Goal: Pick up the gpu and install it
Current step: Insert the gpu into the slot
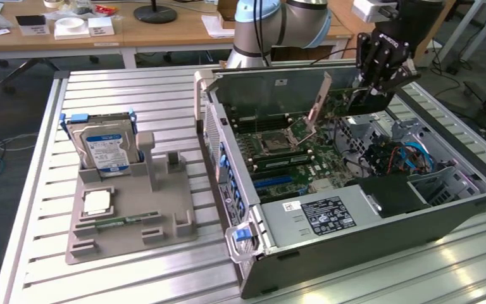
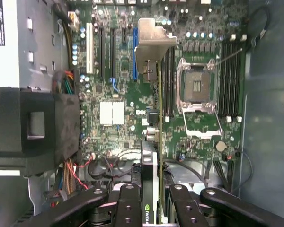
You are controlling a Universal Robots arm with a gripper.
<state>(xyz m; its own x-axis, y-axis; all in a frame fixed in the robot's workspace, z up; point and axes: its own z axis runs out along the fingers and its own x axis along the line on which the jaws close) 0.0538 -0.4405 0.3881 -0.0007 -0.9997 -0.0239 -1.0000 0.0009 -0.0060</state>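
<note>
Fingers (image 2: 128, 208) part-closed, clamped on gpu (image 2: 149, 163) edge-on, over mobo (image 2: 114, 137)

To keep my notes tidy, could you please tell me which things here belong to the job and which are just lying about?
Job: graphics card, clamped in the gripper; open computer case beneath it.
Lying about: hard drive, memory stick, grey stand holding both.

A: Bright, even light from above; white glare streaks the table's (image 1: 454, 266) near corner, at the exterior view's right.

B: Wrist view's dimmer: the gpu (image 2: 154, 45) bracket shines pale, deep shadow pools along the case (image 2: 270, 156) wall.
</note>
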